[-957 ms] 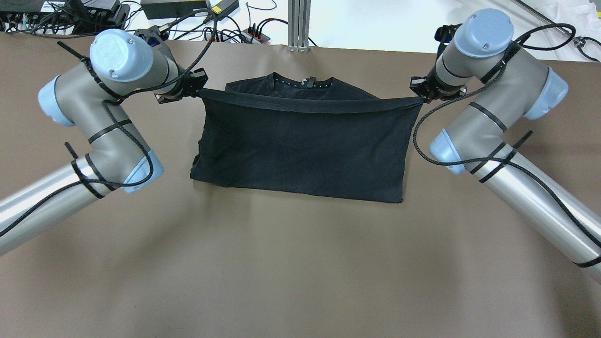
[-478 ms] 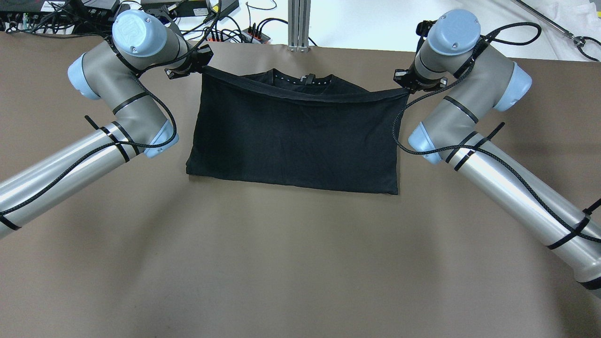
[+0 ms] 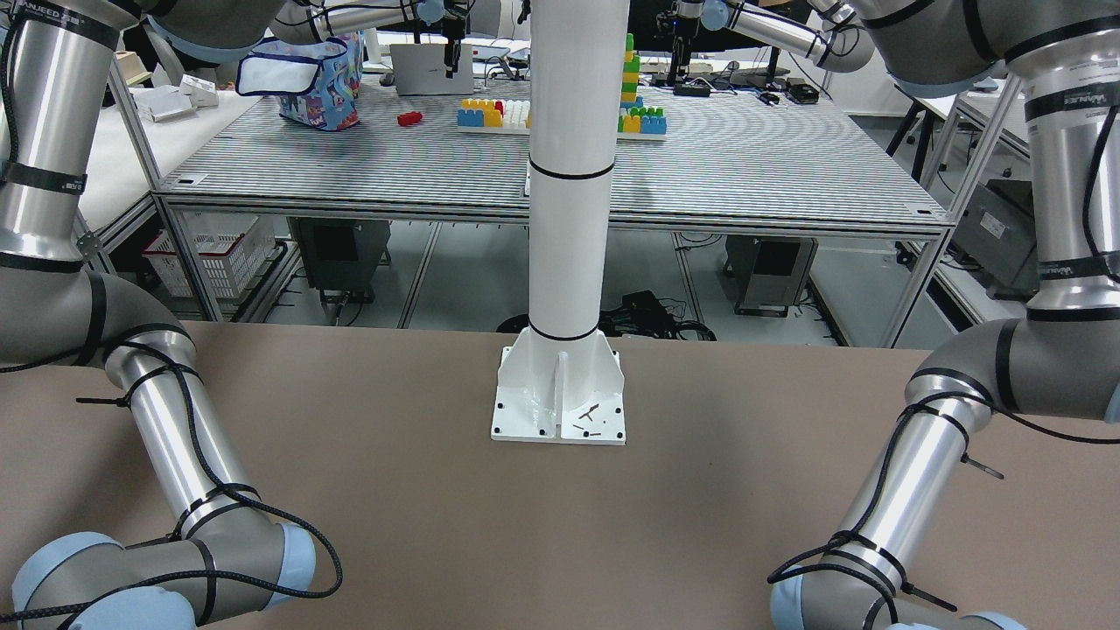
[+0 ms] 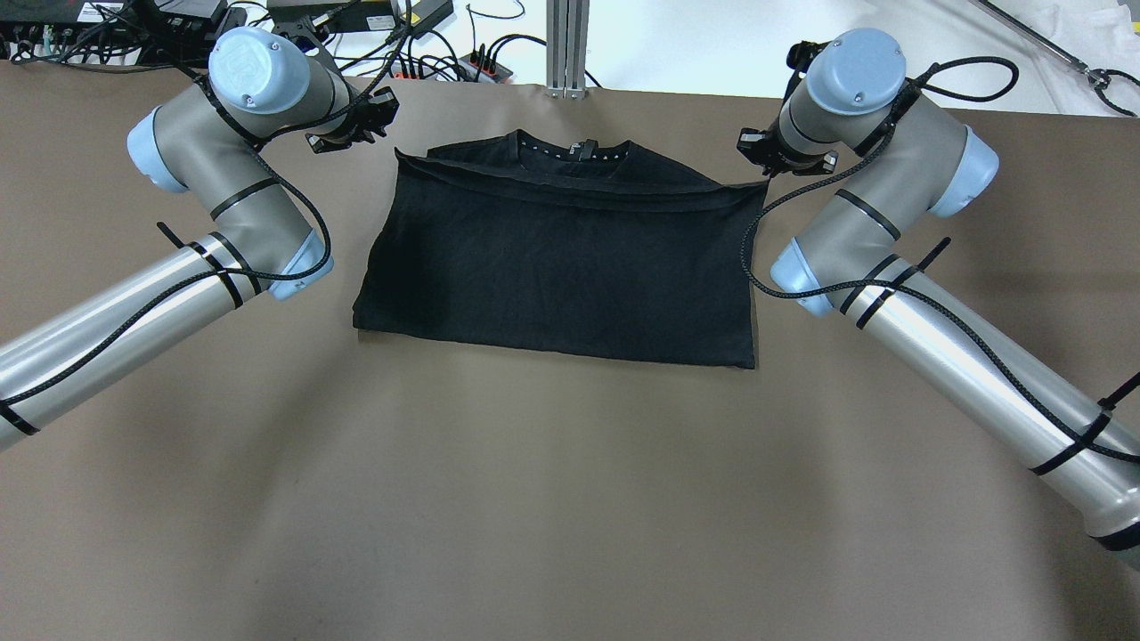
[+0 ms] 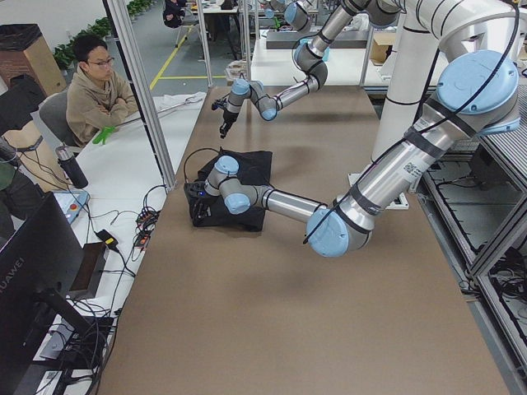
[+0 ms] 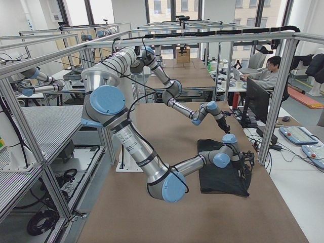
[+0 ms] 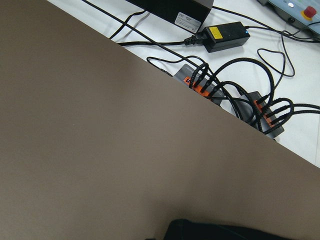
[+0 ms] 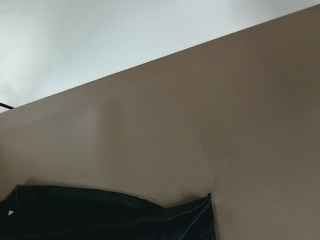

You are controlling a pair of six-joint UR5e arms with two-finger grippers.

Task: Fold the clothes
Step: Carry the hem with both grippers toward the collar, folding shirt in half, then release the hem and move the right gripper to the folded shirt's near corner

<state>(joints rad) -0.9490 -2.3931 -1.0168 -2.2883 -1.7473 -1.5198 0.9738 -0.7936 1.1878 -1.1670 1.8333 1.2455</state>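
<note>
The clothes (image 4: 561,258) are one black shirt lying flat on the brown table (image 4: 570,499), its lower half folded up so the hem sits just under the collar. My left gripper (image 4: 374,120) hovers off the fold's far left corner, apart from the fabric, and looks open and empty. My right gripper (image 4: 755,151) is just beyond the far right corner, also free of the cloth and open. The left wrist view catches only a dark edge of the clothes (image 7: 220,232) at the bottom. The right wrist view shows a hemmed corner of the clothes (image 8: 200,210) resting on the table.
Power strips and cables (image 4: 427,53) lie past the table's far edge, beside an aluminium post (image 4: 566,44). The white post's base plate (image 3: 558,398) is bolted at the robot's side. A person (image 5: 95,90) sits beyond the far end. A blue patterned bag (image 3: 315,74) stands on another table.
Both grippers carried the hem toward the collar, then let it go. The hem now lies on the shirt, and both grippers have pulled slightly away from its corners.
</note>
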